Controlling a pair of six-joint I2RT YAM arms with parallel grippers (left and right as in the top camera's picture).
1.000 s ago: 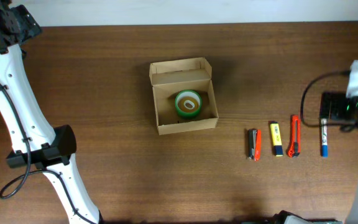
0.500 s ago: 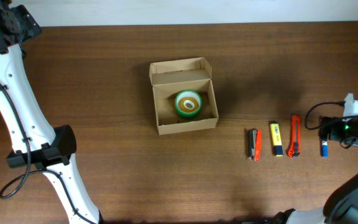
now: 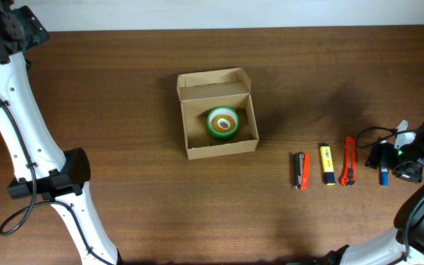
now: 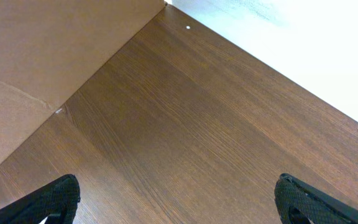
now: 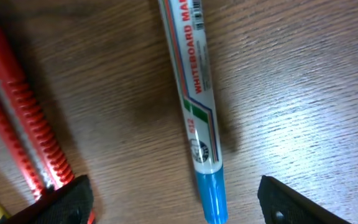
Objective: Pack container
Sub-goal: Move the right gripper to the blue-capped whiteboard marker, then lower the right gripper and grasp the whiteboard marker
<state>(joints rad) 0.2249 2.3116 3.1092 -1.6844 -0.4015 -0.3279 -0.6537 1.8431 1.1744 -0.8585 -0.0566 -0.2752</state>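
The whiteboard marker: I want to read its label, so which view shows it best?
The right wrist view: the whiteboard marker lies close up, its printed label legible and its blue cap clear. The overhead view shows only its blue end, tiny, the rest hidden. The left wrist view shows none of it, only table.

Right end effector (image 5: 178, 200) lowered over marker (image 5: 195, 93)

Top-down overhead; both wrist cameras close above table (image 4: 185, 124).
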